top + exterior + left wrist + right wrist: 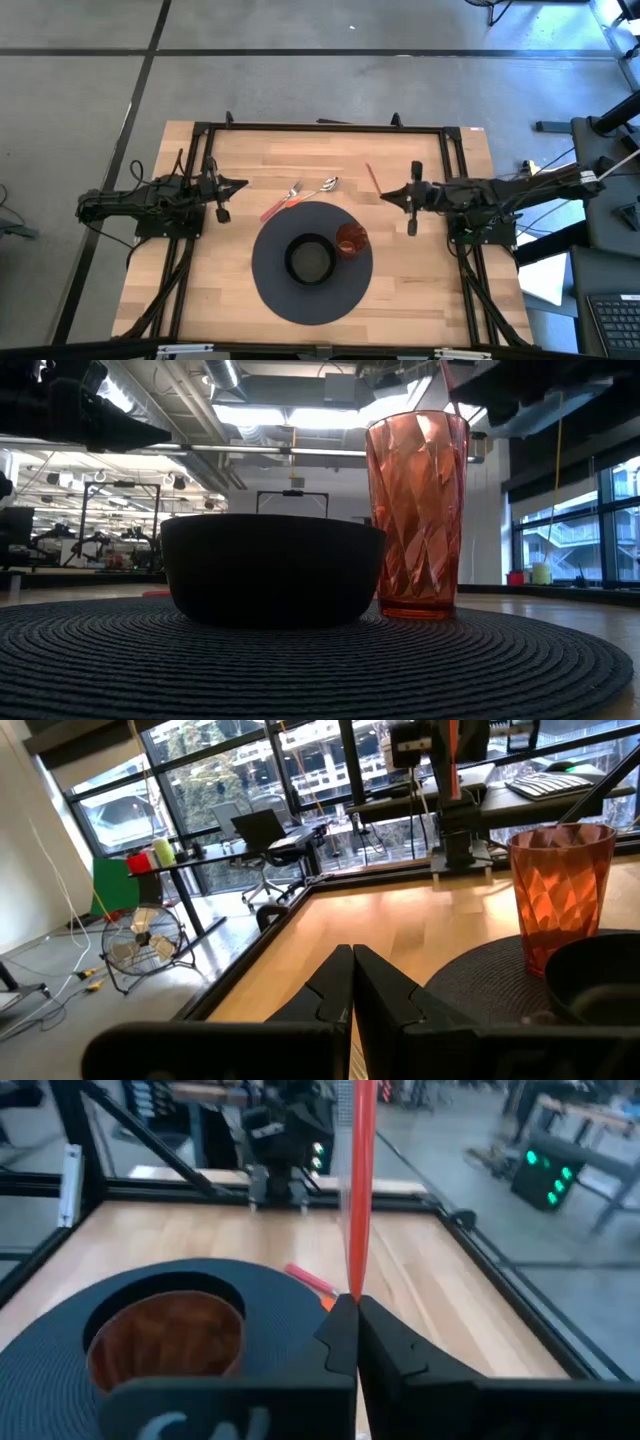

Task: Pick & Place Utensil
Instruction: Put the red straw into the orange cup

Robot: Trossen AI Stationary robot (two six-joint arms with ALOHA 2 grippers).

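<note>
The right claw (356,1312) hangs over the right side of the wooden table (220,290), fingers pressed together on a thin red stick (358,1180) — it looks like a chopstick, though the wrist view is too soft to be sure. The stick rises straight out from between the fingertips, and from above it shows as a short red line (372,177) just ahead of the claw, toward the table's far edge.

Just inboard of this claw lies the round dark placemat (275,290). On it sit a black bowl (310,259) at the middle and a red faceted tumbler (351,240) beside the bowl, on the side nearer the right claw (the two stand very close together in the low view, whether touching I cannot tell).

Farther out from the right claw, past the mat's far rim, two utensils rest on the bare wood: a fork with a red handle (281,201) and, next to it, a silver spoon (320,187) — both between the two claws.

The left claw (352,982) waits over the table's left side, its fingers closed on nothing, well apart from the mat.
</note>
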